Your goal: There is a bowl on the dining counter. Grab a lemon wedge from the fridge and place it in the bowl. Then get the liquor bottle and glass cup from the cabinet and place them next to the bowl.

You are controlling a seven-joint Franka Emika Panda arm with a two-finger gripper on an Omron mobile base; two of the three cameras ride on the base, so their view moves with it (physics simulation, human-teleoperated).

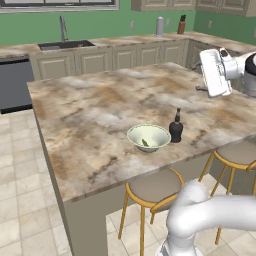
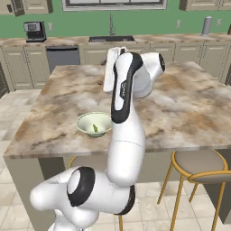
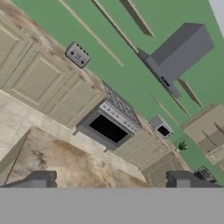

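Nearest, at 5 o'clock in the left base view: arm point(image 1: 210, 215), rising over a stool point(image 1: 152, 190) tucked under the counter point(image 1: 85, 115). Next, close to the counter's near edge: bowl point(image 1: 148, 137), upright, lemon wedge point(image 1: 144, 143) lying inside as a small green sliver. Just beside the bowl at its 3 o'clock: dark bottle point(image 1: 175, 127), upright, close to the rim; cannot tell whether touching. Same bowl point(image 2: 94, 124) and wedge point(image 2: 95, 128) at 9 o'clock of the arm in the right base view. Farther back, at 2 o'clock in the left view: gripper point(image 1: 216, 72), raised above the slab, well apart from bowl and bottle. Jaws spread wide, nothing between them; fingertips point(image 3: 39, 179) far apart in the hand view. Beyond, along the wall: sink point(image 1: 65, 45) at 11 o'clock.
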